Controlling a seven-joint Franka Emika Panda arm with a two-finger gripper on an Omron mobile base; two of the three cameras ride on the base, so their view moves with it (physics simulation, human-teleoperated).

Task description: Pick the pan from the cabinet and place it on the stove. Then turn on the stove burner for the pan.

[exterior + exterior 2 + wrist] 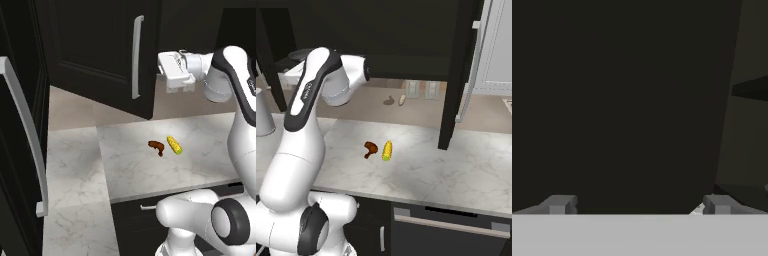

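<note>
On veined marble counter (135,175), ridged corn cob (174,145) lies.

surface: white marbled counter (130,172) | on it: brown chicken drumstick (156,146) and yellow corn cob (174,145), side by side near the middle, just apart | drumstick left of corn in both base views

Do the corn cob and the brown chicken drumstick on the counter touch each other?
Apart. The left base view shows pale counter between corn cob and drumstick.
</note>
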